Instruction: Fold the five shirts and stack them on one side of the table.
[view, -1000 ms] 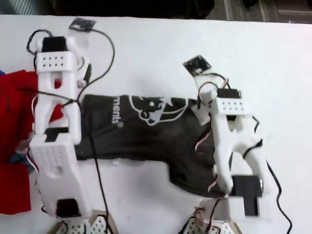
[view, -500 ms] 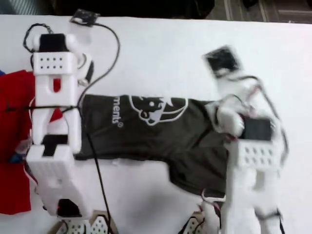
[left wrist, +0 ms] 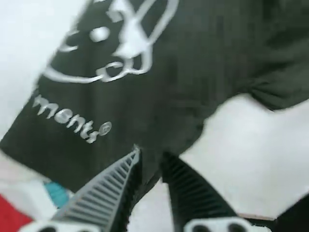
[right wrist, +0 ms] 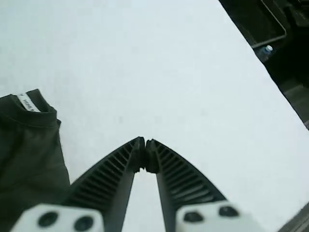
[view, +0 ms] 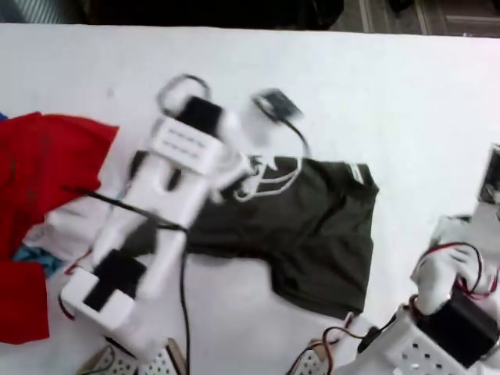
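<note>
Left gripper (left wrist: 150, 155) has its empty jaws slightly apart above the black shirt (view: 312, 226) lying 9-to-3 mid-table, so it's nearer than the empty, closed-up right gripper (right wrist: 145, 147) off around 3 o'clock.

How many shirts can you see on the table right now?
2 for certain: the dark shirt in the middle, and a red shirt at the left edge of the table. Teal and white cloth peeks out beside the red one, so more shirts may lie hidden there.

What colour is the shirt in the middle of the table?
Black shirt with a white print, clearest in the left wrist view.
</note>
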